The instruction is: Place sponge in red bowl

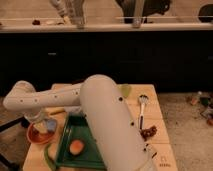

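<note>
The red bowl [36, 136] sits at the left edge of the wooden table, just left of the green tray. The light-blue sponge [50, 124] shows at the bowl's upper right rim, right by the gripper's tip. My gripper [40, 121] hangs down from the white forearm directly over the bowl and hides much of the bowl's inside. Whether the sponge is held or rests in the bowl cannot be told.
A dark-green tray [90, 152] holds a round orange lump [76, 146]. A thin yellow strip [56, 110] lies behind the bowl. A utensil [142, 107], a brown item [148, 132] and a green item [125, 90] lie right. My upper arm [112, 130] covers the table's middle.
</note>
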